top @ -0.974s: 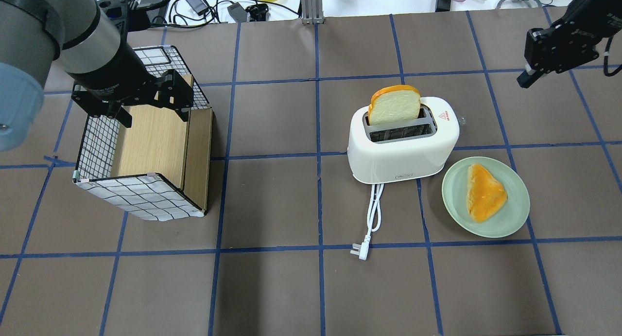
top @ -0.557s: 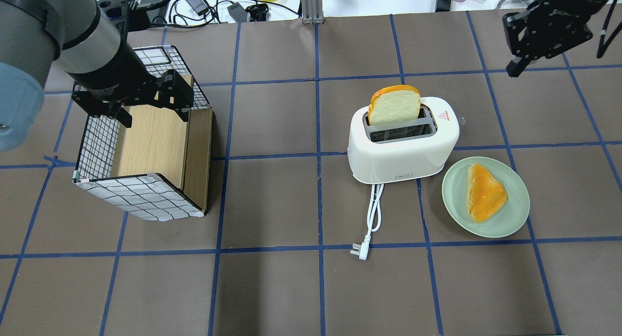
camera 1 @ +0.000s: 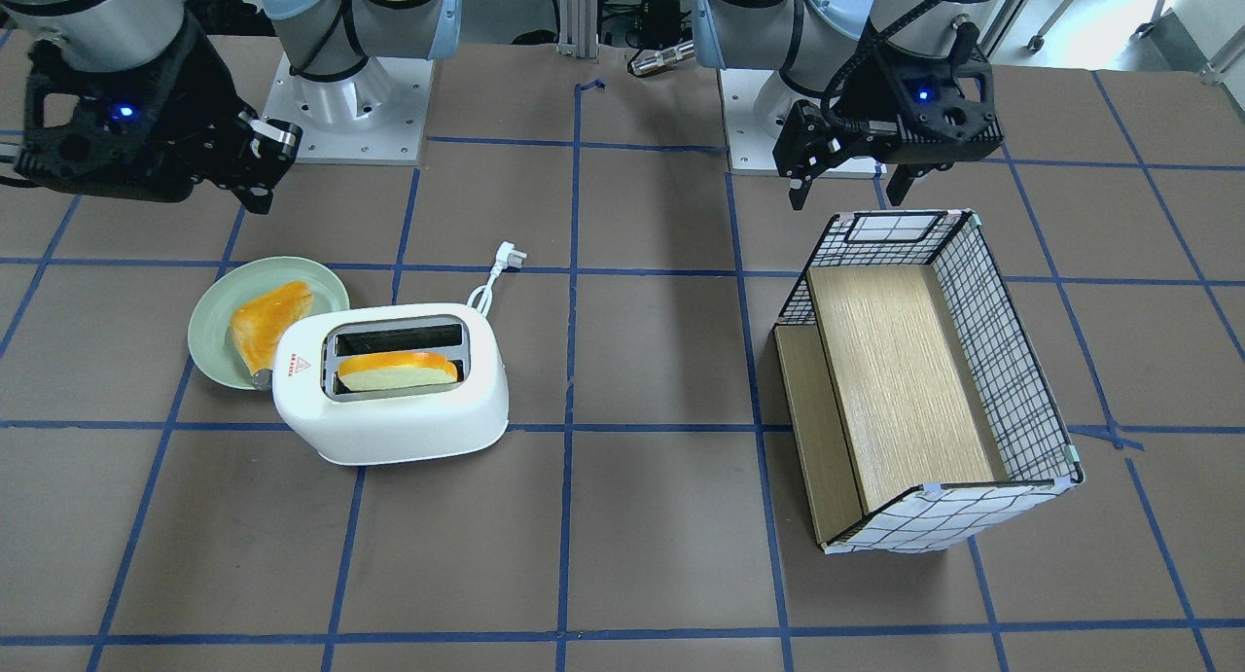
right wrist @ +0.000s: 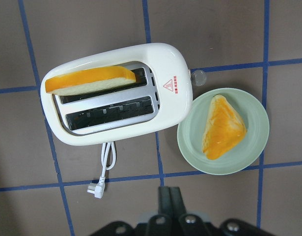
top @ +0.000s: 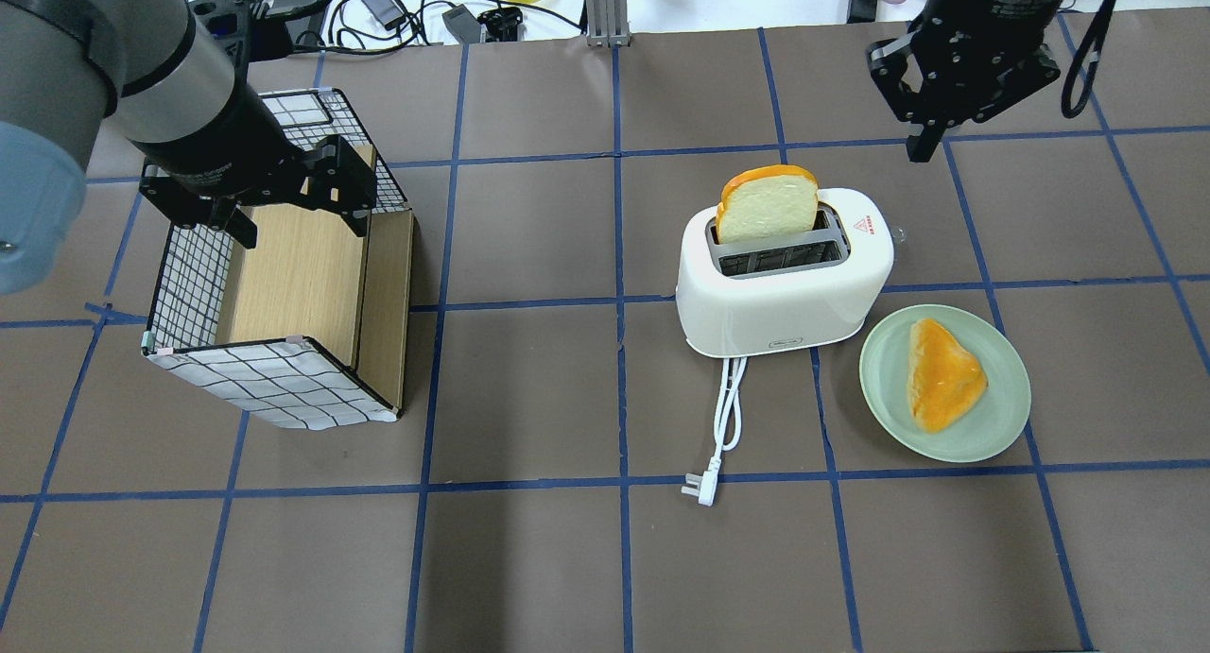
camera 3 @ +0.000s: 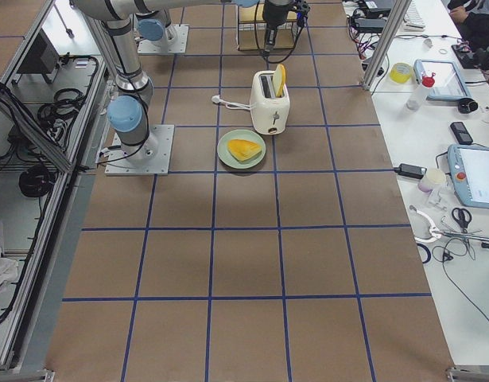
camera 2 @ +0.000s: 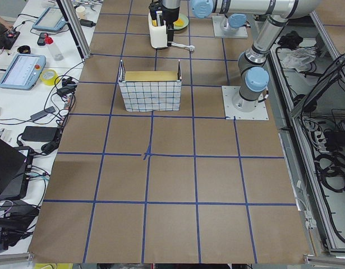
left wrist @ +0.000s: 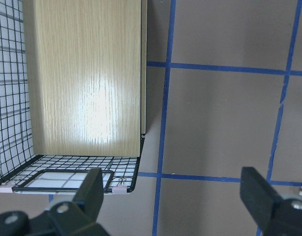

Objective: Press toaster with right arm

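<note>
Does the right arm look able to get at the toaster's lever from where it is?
Probably yes. The right gripper hangs shut in the air beyond the toaster, nothing between them. The lever knob on the toaster's end, next to the plate, is uncovered.

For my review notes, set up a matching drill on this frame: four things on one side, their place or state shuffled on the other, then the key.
1. bread slice
2. triangular toast
3. plug
4. left gripper

A. on the green plate
B. open, near the checkered box
C. standing in a slot of the toaster
D. lying loose on the table

Pairs: 1-C, 2-A, 3-D, 4-B
</note>
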{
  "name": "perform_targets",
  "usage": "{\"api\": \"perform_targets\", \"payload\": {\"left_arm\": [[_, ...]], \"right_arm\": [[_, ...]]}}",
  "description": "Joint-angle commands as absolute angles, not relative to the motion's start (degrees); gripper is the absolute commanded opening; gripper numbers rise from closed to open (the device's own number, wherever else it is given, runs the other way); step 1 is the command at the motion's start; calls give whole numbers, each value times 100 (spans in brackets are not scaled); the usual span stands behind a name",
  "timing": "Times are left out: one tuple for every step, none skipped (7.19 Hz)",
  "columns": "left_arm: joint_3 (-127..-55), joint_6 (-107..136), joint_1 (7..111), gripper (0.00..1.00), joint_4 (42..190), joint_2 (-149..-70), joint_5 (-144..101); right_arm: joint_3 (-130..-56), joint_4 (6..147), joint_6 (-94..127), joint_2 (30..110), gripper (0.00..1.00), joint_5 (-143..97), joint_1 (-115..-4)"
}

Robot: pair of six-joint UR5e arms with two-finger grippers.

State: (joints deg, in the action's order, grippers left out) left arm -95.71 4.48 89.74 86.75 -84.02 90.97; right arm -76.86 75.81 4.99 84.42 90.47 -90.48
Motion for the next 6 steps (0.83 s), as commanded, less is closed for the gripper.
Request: {"api": "perform_targets", "payload": {"left_arm": [[-9571, 448, 8974, 100, 8675, -8402, 9097], [-9571, 448, 8974, 100, 8675, -8402, 9105], [-9571, 448, 8974, 100, 8675, -8402, 9105], [-9571, 448, 8974, 100, 8675, -8402, 9097], [-9571, 448, 8974, 100, 8675, -8402, 9097], [-9571, 448, 8974, 100, 8675, -8402, 9105]], "right_arm": [[-7927, 7891, 694, 8507, 0, 9185, -9351], [-7997, 8223, 651, 8525, 0, 9193, -9343], [-8050, 8627, 624, 8517, 0, 9185, -9343], [-8059, 8883, 633, 8508, 0, 9115, -9343], [-8051, 8973, 650, 8508, 0, 9106, -9343], [-8051, 8974, 668, 8508, 0, 9132, -9343]]}}
